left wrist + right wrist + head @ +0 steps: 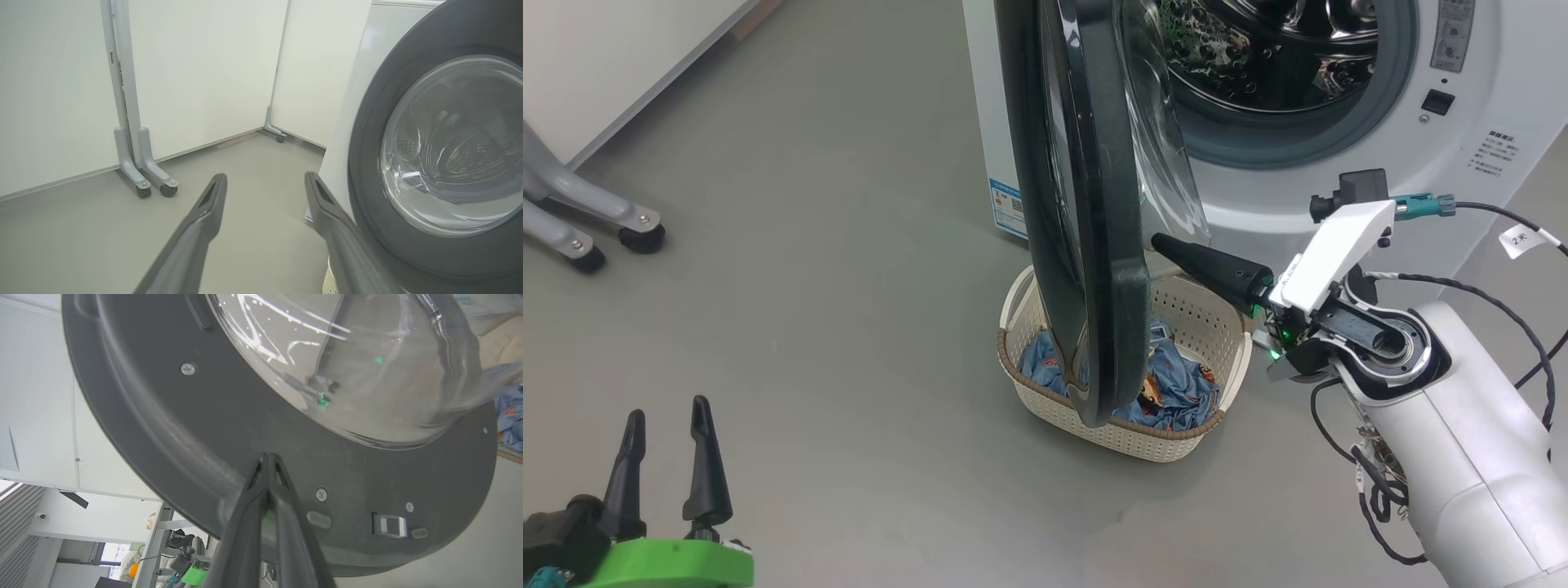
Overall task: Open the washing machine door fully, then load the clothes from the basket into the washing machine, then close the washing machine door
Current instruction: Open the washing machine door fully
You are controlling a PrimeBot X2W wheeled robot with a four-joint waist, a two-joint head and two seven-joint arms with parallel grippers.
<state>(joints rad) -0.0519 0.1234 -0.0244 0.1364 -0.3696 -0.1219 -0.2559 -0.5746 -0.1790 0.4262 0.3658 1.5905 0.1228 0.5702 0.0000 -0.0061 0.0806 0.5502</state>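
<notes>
The washing machine (1347, 188) stands at the top right, its steel drum exposed. Its black-rimmed door (1086, 212) stands swung out edge-on over the basket (1127, 429). My right gripper (1164, 245) is shut, and its tips press against the door's inner side just below the glass bulge (347, 363); in the right wrist view the gripper (267, 457) touches the dark rim (229, 428). Blue printed clothes (1176, 388) lie in the cream basket, partly hidden by the door. My left gripper (666, 412) hangs open and empty at the lower left; in its wrist view the gripper (265, 179) faces the door's outer side (449, 163).
Grey wheeled frame legs (605, 229) stand at the left by a white wall panel (196, 73). Perforated metal (1209, 45) shows inside the drum. Cables (1511, 310) loop around my right forearm. Open grey floor (833, 327) lies between the left gripper and the basket.
</notes>
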